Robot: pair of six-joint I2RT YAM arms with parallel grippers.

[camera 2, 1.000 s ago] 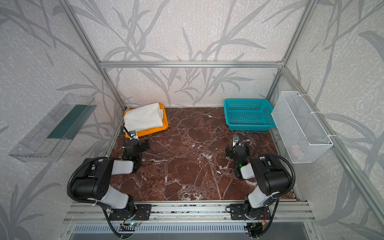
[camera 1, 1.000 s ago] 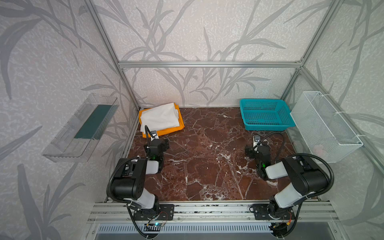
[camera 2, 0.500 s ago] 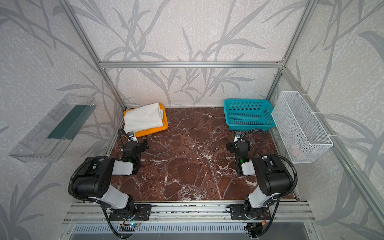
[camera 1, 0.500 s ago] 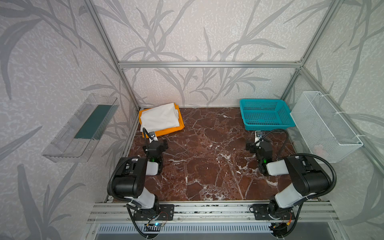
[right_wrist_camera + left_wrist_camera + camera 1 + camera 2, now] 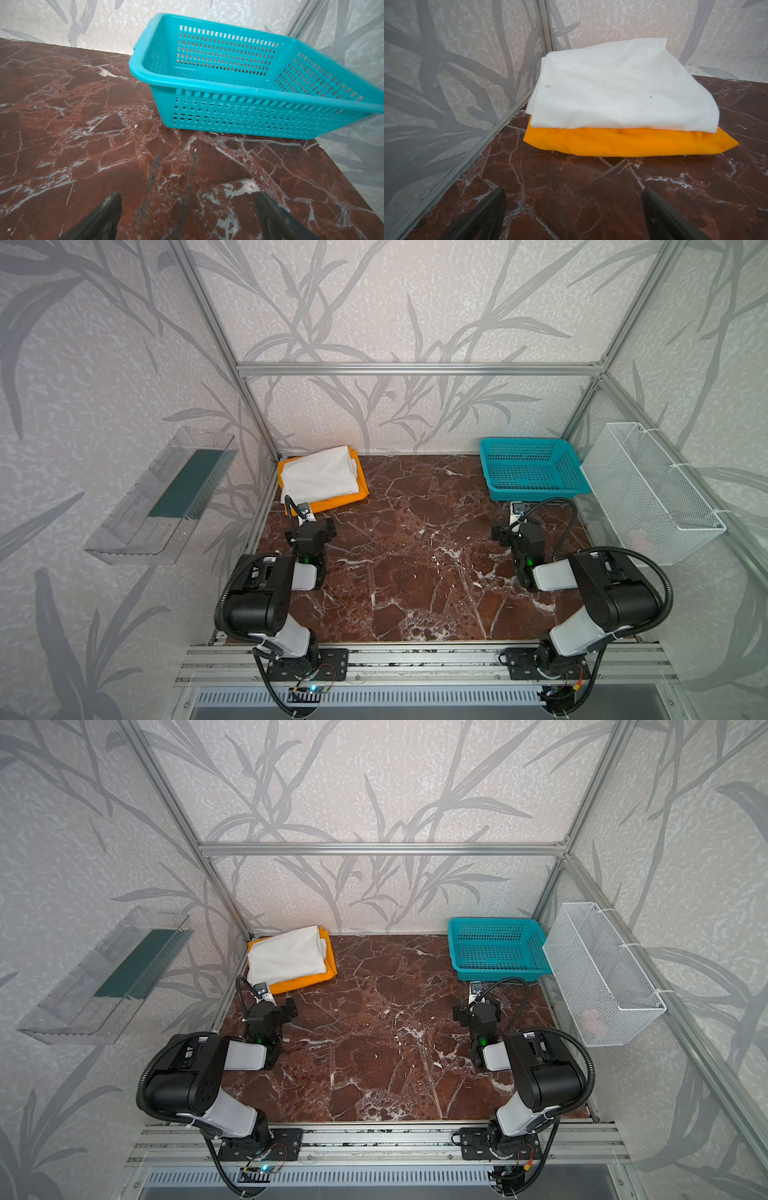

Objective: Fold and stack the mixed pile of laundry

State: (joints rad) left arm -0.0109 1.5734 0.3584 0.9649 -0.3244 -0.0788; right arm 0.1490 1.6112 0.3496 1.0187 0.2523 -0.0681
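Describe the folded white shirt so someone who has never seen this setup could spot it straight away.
Start at the dark red marble table and go to its far left corner, across from the teal basket. A folded two-layer stack sits there. The white shirt is the top layer, lying on the orange trousers, and is the only white cloth there.

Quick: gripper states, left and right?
Left gripper: open, empty, short of the folded white shirt on orange trousers.
Right gripper: open, empty, facing the teal plastic basket.

even, diffuse, bright lighting; faint soft shadows; mild sheen on the desk (image 5: 415,556); wrist views bend toward edges.
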